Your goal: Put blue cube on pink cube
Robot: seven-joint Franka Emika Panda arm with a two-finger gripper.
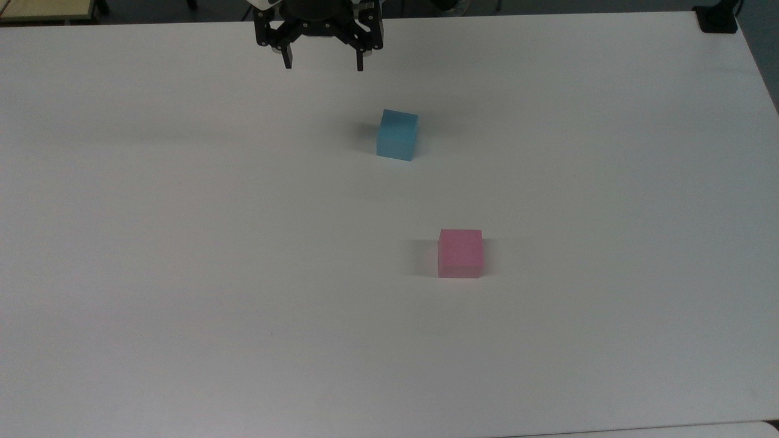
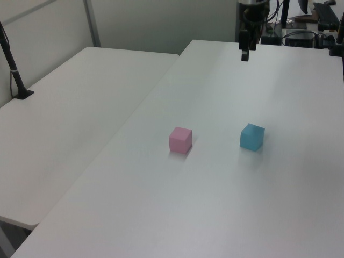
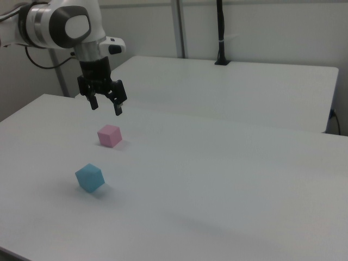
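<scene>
The blue cube (image 1: pixel 397 135) rests on the white table (image 1: pixel 182 243), apart from the pink cube (image 1: pixel 461 253), which lies nearer the top view's bottom. Both show again in the left view as blue cube (image 2: pixel 251 137) and pink cube (image 2: pixel 180 140), and in the right view as blue cube (image 3: pixel 89 178) and pink cube (image 3: pixel 109 135). My gripper (image 1: pixel 323 64) hangs open and empty above the table, at the top view's upper edge, to the upper left of the blue cube. In the right view the gripper (image 3: pixel 105 107) hovers high above the cubes. From the left view the gripper (image 2: pixel 245 54) appears edge-on.
A second white table (image 2: pixel 70 107) adjoins on the left view's left, with a black pole (image 2: pixel 13 67) clamped to it. A black clamp (image 1: pixel 717 18) sits at the top view's upper right corner. Cables and equipment (image 2: pixel 317 24) lie behind the table's far end.
</scene>
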